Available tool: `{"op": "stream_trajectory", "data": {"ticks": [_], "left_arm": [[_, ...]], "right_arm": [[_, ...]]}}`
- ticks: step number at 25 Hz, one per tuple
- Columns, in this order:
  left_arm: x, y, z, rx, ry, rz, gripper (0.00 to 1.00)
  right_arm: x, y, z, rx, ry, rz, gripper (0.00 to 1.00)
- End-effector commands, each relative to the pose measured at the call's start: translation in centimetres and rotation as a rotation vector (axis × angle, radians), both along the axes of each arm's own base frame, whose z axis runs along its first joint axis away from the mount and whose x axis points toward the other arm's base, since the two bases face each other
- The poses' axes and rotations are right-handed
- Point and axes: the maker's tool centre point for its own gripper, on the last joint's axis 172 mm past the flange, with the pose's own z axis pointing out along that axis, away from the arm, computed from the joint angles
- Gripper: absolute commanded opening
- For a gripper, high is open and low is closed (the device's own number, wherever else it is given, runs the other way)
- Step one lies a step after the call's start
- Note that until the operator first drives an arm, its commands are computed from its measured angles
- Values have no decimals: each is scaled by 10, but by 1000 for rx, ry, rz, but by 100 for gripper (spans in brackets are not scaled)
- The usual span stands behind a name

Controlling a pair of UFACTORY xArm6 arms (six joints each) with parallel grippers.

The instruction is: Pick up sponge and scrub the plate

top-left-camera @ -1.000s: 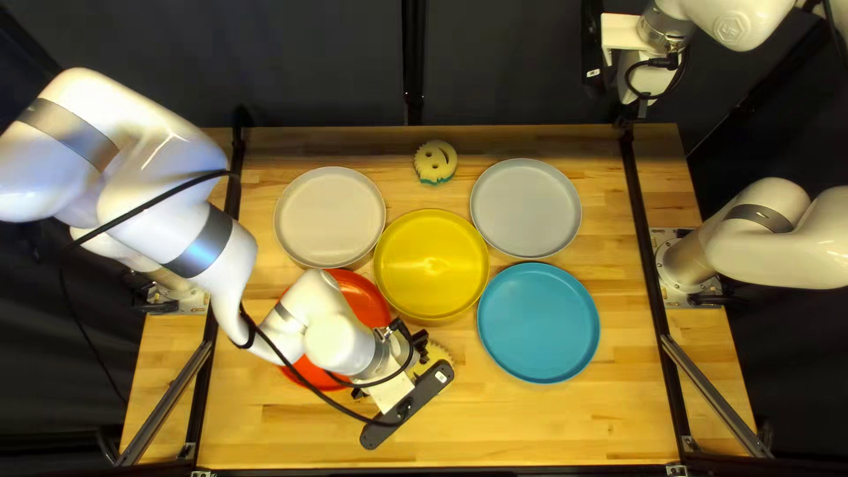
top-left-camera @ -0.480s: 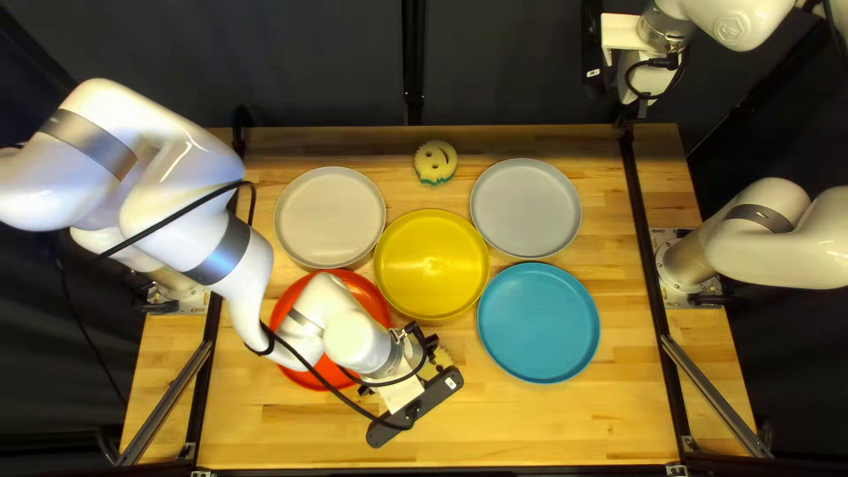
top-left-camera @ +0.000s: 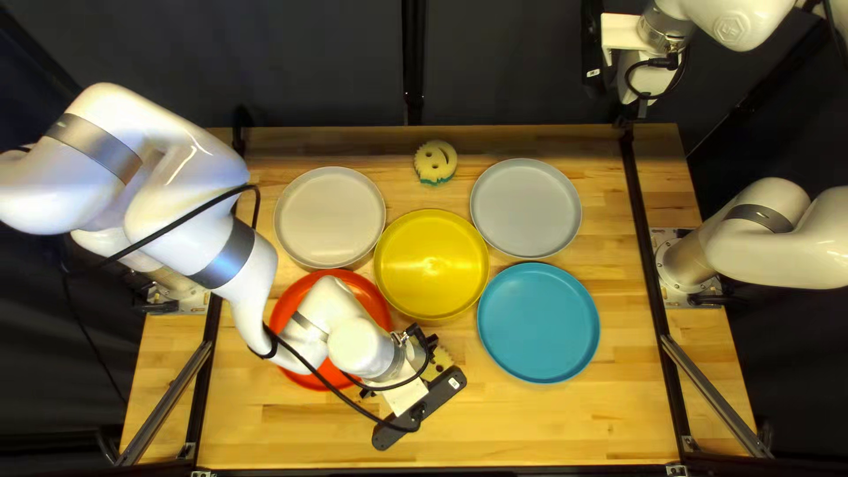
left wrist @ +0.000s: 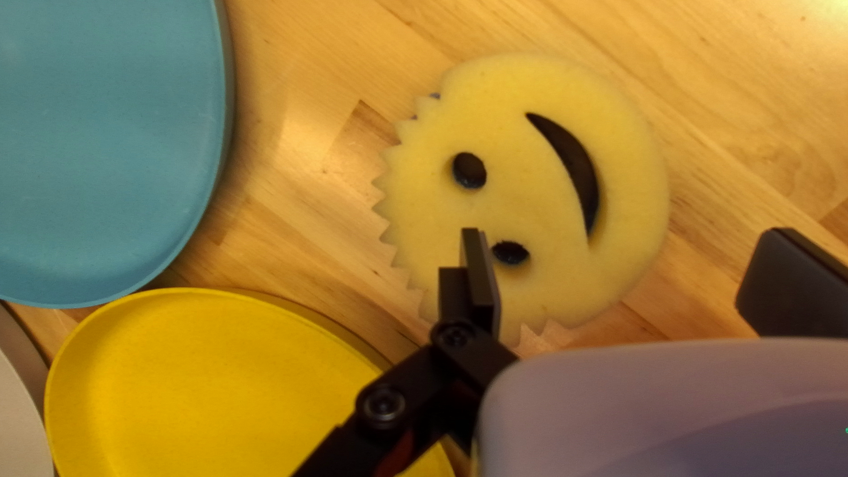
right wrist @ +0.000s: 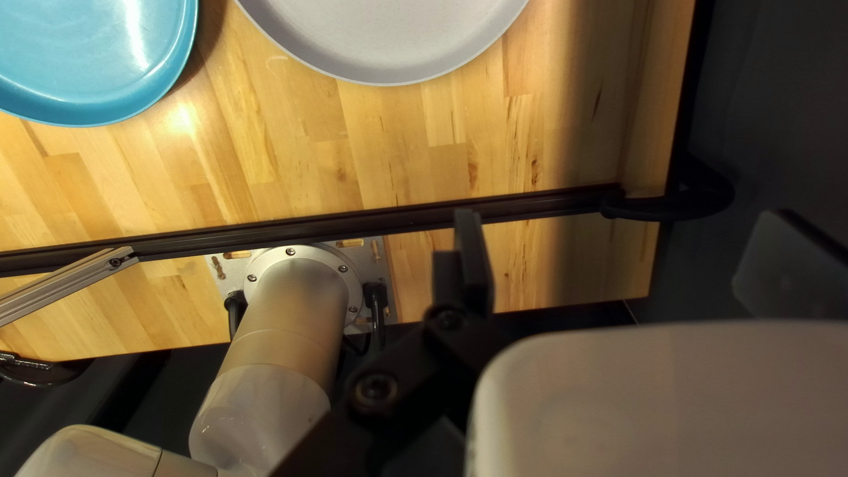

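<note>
One smiley-face sponge (left wrist: pixel 548 159) is lying flat on the wood tabletop (left wrist: pixel 300 115), beside the yellow plate (left wrist: pixel 203 380). Its center's sitting ahead of our L gripper (left wrist: pixel 631 252) & off-center, toward the finger nearer that plate. We're keeping the L fingers wide apart, clamped on nothing: one's crossing the sponge's toothed side in our line of sight, the other's hanging over bare wood. The disc's round, so no long axis is setting our angle; we're prob. needing a small shift ahead & plate-ward, w/ the sponge centered btwn fingers before closing. Our R gripper (right wrist: pixel 623 234) is hanging well apart, fingers also spread, so L's being the nearer. A 2nd sponge (top-left-camera: pixel 435 162) is lying by the far edge.
</note>
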Motion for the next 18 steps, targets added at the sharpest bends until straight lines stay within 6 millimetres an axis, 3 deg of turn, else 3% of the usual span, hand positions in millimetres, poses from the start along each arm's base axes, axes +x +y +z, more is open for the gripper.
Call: {"op": "stream_trajectory", "data": {"ticks": [1,10,16,17,18], "left_arm": [[0,0,0,0,0,0,0],[0,0,0,-1,-4,-1,0],[3,-1,14,1,-5,-2,0],[3,-1,15,0,-5,1,23],[3,-1,15,0,-5,1,100]], "right_arm": [[0,0,0,0,0,0,100],[0,0,0,0,0,0,100],[0,0,0,0,0,0,100],[0,0,0,0,0,0,100],[0,0,0,0,0,0,100]]}}
